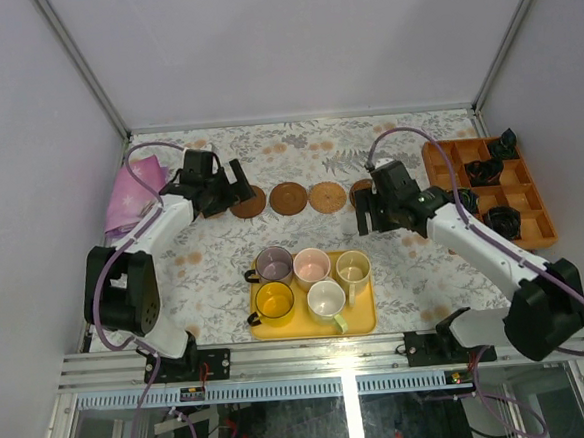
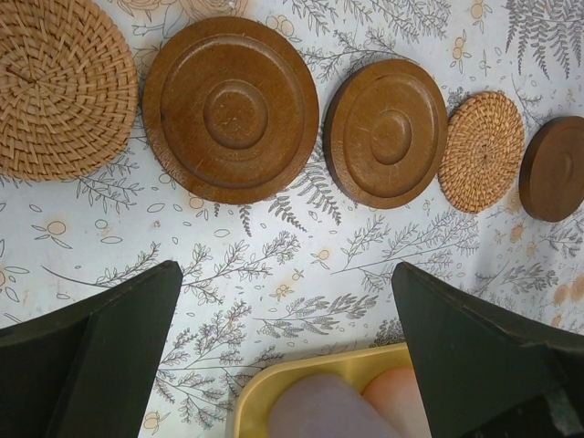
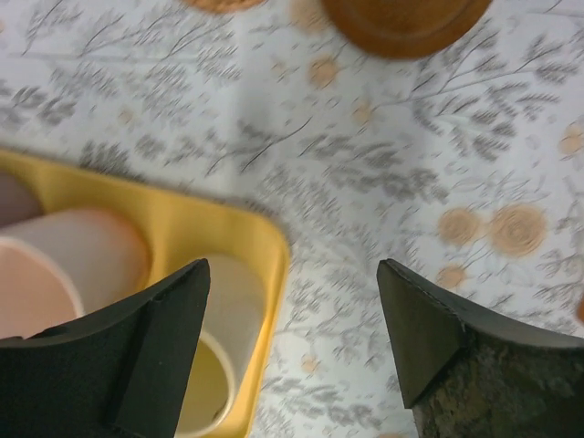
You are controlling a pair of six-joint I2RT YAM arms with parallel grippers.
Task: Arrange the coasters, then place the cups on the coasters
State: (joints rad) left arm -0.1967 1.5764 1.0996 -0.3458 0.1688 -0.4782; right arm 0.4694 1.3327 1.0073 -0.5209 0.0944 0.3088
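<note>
My left gripper [image 2: 285, 274] and right gripper [image 3: 292, 269] gape empty, coasters [image 2: 230, 109] beyond my fingers [image 2: 137, 319]. Beneath, cups [image 3: 64, 265] crowd the tray [image 3: 251, 239]; one grab could topple neighbours.

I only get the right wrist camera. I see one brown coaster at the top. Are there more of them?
Observer: Yes. The left wrist view shows five in a row: three wooden coasters and two woven ones.
Operator: How many cups are there? I only see bits of three.
Observer: Five, all standing on the yellow tray. None is on a coaster yet.
Operator: Is the other gripper holding anything?
Observer: No. The left gripper is open and empty, by the left end of the row.
</note>
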